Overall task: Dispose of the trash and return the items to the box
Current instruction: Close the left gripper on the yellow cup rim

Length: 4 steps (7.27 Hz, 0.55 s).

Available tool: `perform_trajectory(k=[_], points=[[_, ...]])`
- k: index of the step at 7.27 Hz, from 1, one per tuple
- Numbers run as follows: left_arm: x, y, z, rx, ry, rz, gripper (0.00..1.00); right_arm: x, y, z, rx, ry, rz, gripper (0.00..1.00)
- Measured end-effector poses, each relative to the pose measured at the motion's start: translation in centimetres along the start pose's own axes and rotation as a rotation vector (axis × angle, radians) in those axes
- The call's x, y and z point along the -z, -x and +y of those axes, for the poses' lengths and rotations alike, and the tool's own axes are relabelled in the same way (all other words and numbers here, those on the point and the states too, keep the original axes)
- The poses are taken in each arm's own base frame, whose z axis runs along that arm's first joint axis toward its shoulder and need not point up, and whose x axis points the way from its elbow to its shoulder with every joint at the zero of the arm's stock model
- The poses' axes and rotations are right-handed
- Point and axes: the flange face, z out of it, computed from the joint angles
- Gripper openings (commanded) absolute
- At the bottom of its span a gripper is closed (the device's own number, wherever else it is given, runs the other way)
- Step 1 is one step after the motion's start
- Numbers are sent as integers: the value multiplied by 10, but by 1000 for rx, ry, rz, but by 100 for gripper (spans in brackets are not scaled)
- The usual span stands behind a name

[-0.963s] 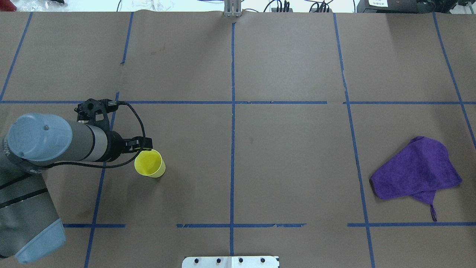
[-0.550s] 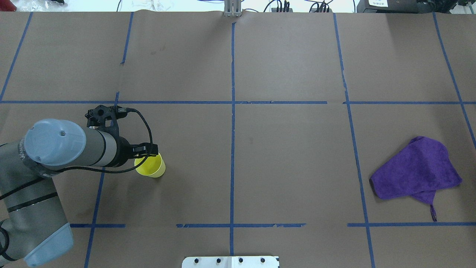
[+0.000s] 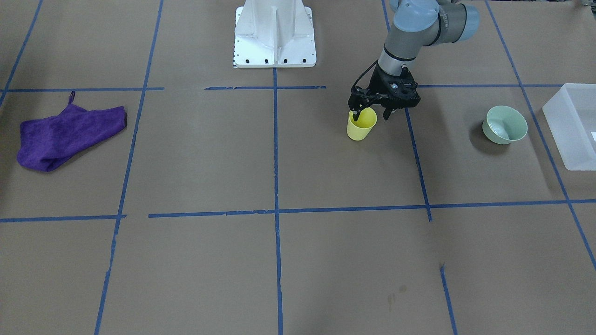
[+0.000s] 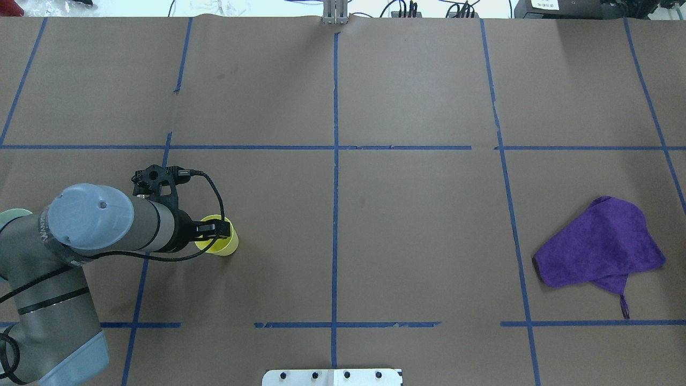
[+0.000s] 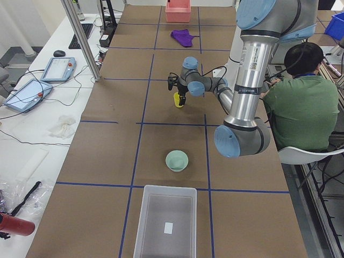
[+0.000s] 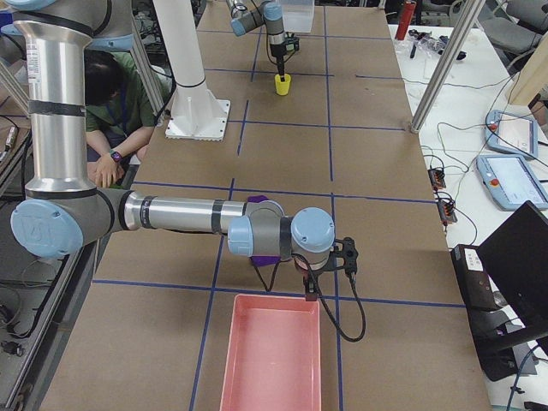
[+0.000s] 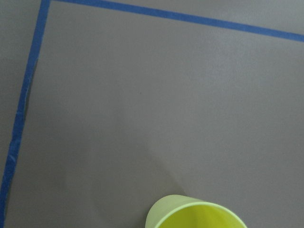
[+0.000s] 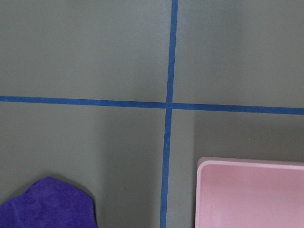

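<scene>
The yellow cup stands upright on the brown table, also in the overhead view and at the bottom of the left wrist view. My left gripper is open over it. One finger reaches into the cup's mouth and the other hangs outside the wall on the bowl's side. The mint-green bowl sits upright between the cup and the frosted-white box. My right gripper hovers far off by a pink tray; I cannot tell its state.
A purple cloth lies on the robot's right side of the table. A pink tray stands at that end, beside the right wrist. The white robot base is at the near edge. A seated person is beside the robot.
My left gripper has moved from beside the cup's far rim to over its mouth. The cup has not moved.
</scene>
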Motion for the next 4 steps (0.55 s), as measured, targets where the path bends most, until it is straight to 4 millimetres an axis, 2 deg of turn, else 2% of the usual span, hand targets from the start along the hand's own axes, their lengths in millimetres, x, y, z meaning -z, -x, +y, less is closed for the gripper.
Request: perform_trajectory(k=[1,4], points=[[-2,1,1,-1,4,-4,0,0,0,0,1,0,-1,100],[-3,3,1,2,4,-10,0,2,3,-1,5,-5,-4,100]])
